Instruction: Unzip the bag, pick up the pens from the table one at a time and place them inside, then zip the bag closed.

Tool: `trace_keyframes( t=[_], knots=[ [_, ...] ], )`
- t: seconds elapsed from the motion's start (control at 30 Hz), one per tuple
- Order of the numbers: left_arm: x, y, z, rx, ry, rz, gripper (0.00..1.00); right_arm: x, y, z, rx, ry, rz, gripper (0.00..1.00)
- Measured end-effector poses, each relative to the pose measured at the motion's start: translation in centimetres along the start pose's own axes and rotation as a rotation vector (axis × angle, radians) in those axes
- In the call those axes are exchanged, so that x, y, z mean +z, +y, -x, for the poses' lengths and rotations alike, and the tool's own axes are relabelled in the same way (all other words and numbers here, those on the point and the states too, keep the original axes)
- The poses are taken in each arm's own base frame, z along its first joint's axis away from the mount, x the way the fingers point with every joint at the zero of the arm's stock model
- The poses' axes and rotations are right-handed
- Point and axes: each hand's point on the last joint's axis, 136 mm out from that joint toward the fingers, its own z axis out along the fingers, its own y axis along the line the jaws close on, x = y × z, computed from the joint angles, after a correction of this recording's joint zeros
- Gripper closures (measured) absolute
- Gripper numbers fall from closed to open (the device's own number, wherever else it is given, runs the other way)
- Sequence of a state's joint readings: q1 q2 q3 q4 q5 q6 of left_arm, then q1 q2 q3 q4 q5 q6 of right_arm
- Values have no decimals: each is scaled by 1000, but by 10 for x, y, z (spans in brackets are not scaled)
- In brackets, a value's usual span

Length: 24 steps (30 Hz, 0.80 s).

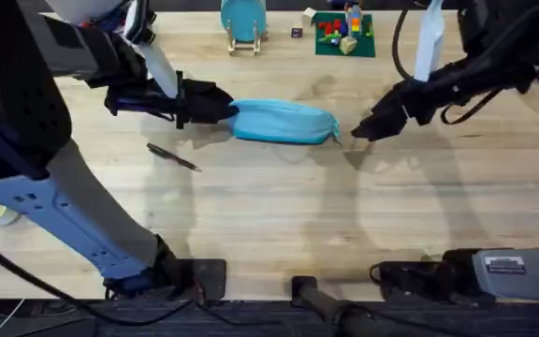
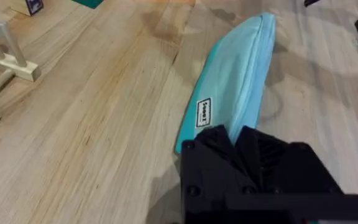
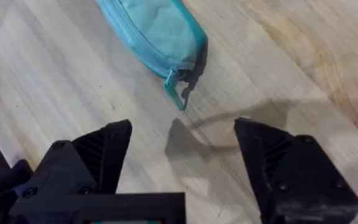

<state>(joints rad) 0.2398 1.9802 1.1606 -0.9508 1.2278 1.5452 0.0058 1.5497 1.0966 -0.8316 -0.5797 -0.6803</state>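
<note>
Light wood table (image 1: 279,215), planks with visible grain, carrying the following. Item one: turquoise fabric bag (image 1: 284,122), oblong, lying flat across the middle of the far half of the table, zipper running along its length; small white label with dark print on one side, seen in the left wrist view (image 2: 203,113). Zipper pull (image 3: 176,89) hangs loose at the bag's right-hand end, resting on the wood. Item two: one thin dark pen (image 1: 174,156), lying on the table near the bag's left end, toward the near edge, apart from the bag. Left gripper (image 1: 221,105): black, at the bag's left end, fingers pressed together on the fabric of that end. Right gripper (image 1: 356,134): black, just beside the bag's right end, jaws spread wide with bare wood between them; the zipper pull lies just ahead of the gap, not touched by either finger. Far edge of the table: teal disc on a wooden stand (image 1: 243,21) and a green plate with coloured blocks (image 1: 344,33), both well apart from the bag.
</note>
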Motion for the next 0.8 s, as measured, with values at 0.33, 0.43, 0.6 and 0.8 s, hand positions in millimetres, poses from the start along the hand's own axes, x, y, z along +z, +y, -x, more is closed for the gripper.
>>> trace_keyframes(
  t=[0.33, 0.43, 0.6, 0.8],
  knots=[
    [0, 0, 0, 0, 0, 0, 959, 8, 7, 6, -46, 1, 14, 5],
    [0, 0, 0, 0, 0, 0, 959, 16, 7, 4, -42, 20, 34, 5],
    [0, 0, 0, 0, 0, 0, 959, 31, 5, -6, -12, 63, 68, 5],
    [0, 0, 0, 0, 0, 0, 959, 41, 1, -13, 12, 90, 90, 6]
  ],
)
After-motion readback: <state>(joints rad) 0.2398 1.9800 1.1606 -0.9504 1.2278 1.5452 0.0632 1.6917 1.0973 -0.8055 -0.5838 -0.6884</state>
